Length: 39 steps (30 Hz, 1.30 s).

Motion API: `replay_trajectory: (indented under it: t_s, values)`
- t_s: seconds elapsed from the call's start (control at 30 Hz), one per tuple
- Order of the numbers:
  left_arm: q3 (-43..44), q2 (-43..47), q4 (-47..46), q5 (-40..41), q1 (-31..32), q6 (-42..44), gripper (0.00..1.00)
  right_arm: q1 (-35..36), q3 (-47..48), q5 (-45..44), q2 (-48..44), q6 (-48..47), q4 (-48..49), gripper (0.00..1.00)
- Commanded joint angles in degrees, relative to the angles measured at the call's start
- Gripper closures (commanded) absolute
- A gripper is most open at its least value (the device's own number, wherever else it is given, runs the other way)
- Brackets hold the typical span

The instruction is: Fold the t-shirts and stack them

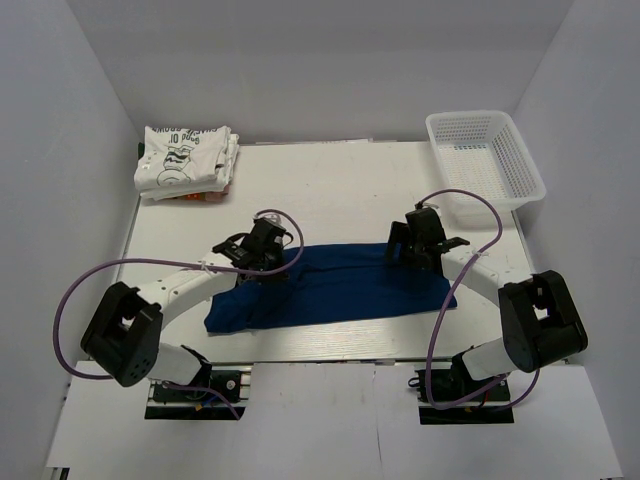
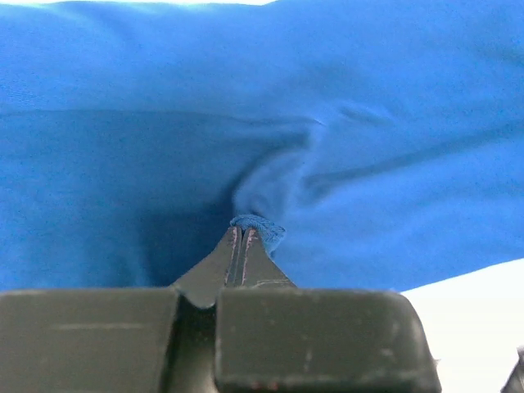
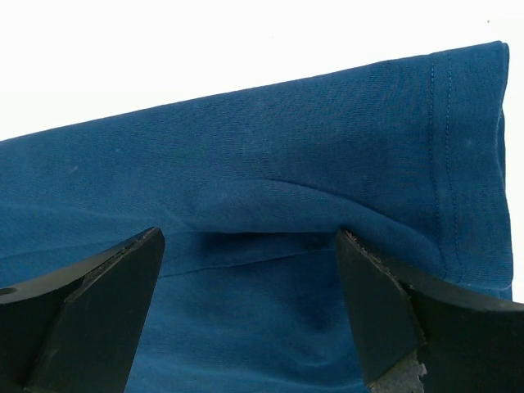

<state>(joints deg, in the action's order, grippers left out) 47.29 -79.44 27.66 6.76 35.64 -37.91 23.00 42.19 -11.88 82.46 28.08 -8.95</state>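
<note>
A dark navy t-shirt (image 1: pixel 340 288) lies folded into a long band across the middle of the table. My left gripper (image 2: pixel 242 231) is shut on a small pinch of its cloth near the band's upper left edge; the fabric (image 2: pixel 344 164) puckers toward the tips. My right gripper (image 3: pixel 250 241) stands open over the band's right end, its fingers (image 3: pixel 115 286) pressing down on the cloth (image 3: pixel 270 164) with a raised fold between them. Folded white t-shirts with dark lettering (image 1: pixel 185 157) sit stacked at the table's back left corner.
A white plastic mesh basket (image 1: pixel 484 155) stands at the back right, partly over the table's edge. White walls close in on both sides and the back. Purple cables loop from both arms.
</note>
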Motion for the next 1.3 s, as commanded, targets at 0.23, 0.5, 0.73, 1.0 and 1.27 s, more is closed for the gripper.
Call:
replay_trajectory:
  t_s: [0.23, 0.5, 0.73, 1.0, 1.27]
  values:
    - [2.2, -1.9, -3.9, -12.8, 5.5, 4.6, 0.92, 0.1, -0.6, -1.4, -1.9, -0.3, 0.5, 0.1]
    - [2.9, -1.4, 1.9, -17.2, 9.3, 7.8, 0.2, 0.1, -0.8, -1.8, -2.9, -0.1, 0.4, 0.1]
    - [2.3, 4.6, 1.6, -4.3, 9.4, 3.7, 0.0, -0.1, -1.1, -2.8, -4.0, -0.4, 0.2, 0.1]
    - [4.1, -1.1, 12.5, 17.4, 4.4, -14.8, 0.0, -0.2, 1.9, -3.0, 0.7, -2.0, 3.4, 0.1]
    - [3.8, -14.7, 6.2, 13.2, -4.9, -14.3, 0.0, 0.1, 2.3, -1.0, 6.9, 0.1, 3.6, 0.1]
